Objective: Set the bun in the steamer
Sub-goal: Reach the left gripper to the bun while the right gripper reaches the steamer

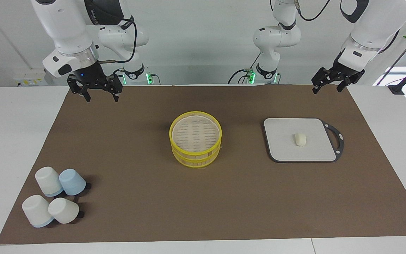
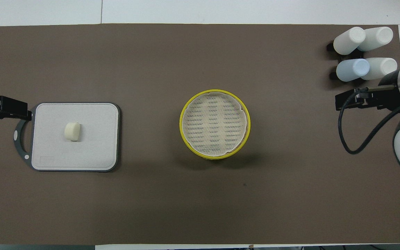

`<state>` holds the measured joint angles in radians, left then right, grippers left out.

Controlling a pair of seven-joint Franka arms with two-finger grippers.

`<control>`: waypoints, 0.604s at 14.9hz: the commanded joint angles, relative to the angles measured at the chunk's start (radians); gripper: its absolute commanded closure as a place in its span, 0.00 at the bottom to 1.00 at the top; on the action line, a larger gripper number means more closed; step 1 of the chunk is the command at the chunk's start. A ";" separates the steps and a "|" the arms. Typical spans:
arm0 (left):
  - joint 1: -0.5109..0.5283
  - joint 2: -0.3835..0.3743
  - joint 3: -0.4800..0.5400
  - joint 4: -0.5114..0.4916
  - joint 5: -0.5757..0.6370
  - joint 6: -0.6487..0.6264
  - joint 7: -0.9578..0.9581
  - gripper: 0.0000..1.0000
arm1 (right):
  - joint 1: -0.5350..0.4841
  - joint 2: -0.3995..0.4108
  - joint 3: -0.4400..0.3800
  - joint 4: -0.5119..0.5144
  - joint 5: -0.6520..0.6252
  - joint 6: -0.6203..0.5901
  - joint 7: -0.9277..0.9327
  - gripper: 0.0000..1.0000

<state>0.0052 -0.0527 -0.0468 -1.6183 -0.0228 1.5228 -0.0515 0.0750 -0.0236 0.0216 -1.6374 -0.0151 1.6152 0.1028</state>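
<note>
The bun [image 1: 300, 139] is a small cream-white block lying on the grey rectangular board [image 1: 284, 150] toward the left arm's end of the table; it also shows in the overhead view [image 2: 72, 131]. The steamer [image 1: 196, 157], a round yellow-rimmed bamboo basket with an open top and a pale slatted floor, stands at the middle of the brown mat [image 2: 181, 123]. My left gripper [image 1: 327, 90] hangs open and empty in the air over the mat's edge by the board's handle [image 2: 3, 109]. My right gripper [image 1: 100, 95] hangs open and empty over the mat toward the right arm's end [image 2: 340, 100].
The board [image 2: 92, 139] has a dark loop handle at its outer end. Several upturned cups [image 1: 53, 201], white and pale blue, stand clustered at the right arm's end, farther from the robots than the steamer [image 2: 363, 52].
</note>
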 commanded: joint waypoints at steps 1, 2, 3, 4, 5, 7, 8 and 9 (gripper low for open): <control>-0.013 -0.012 0.008 -0.003 0.007 0.007 0.005 0.00 | 0.006 -0.009 -0.009 -0.001 -0.002 -0.006 -0.015 0.00; -0.013 -0.012 0.008 -0.003 0.007 0.007 0.005 0.00 | 0.005 -0.010 -0.009 -0.005 -0.002 -0.006 -0.017 0.00; -0.013 -0.012 0.008 -0.003 0.007 0.008 0.005 0.00 | 0.005 -0.013 -0.011 -0.012 -0.002 -0.006 -0.009 0.00; -0.013 -0.013 0.008 -0.006 0.007 0.010 0.005 0.00 | 0.005 -0.019 -0.009 -0.021 -0.002 -0.009 -0.017 0.00; -0.011 -0.015 0.008 -0.014 0.007 0.016 0.007 0.00 | 0.005 -0.029 -0.006 -0.034 0.001 -0.015 -0.018 0.00; -0.002 -0.047 0.010 -0.088 0.007 0.074 0.016 0.00 | 0.006 -0.030 0.036 -0.024 0.006 -0.092 -0.031 0.00; 0.001 -0.068 0.010 -0.145 0.006 0.114 0.027 0.00 | 0.005 -0.026 0.069 -0.021 0.007 -0.043 -0.054 0.00; 0.004 -0.087 0.015 -0.211 0.006 0.166 0.050 0.00 | 0.006 -0.013 0.116 -0.013 0.006 0.027 -0.051 0.00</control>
<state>0.0059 -0.0649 -0.0428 -1.6709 -0.0222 1.5823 -0.0428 0.0784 -0.0309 0.0665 -1.6430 -0.0133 1.5700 0.0739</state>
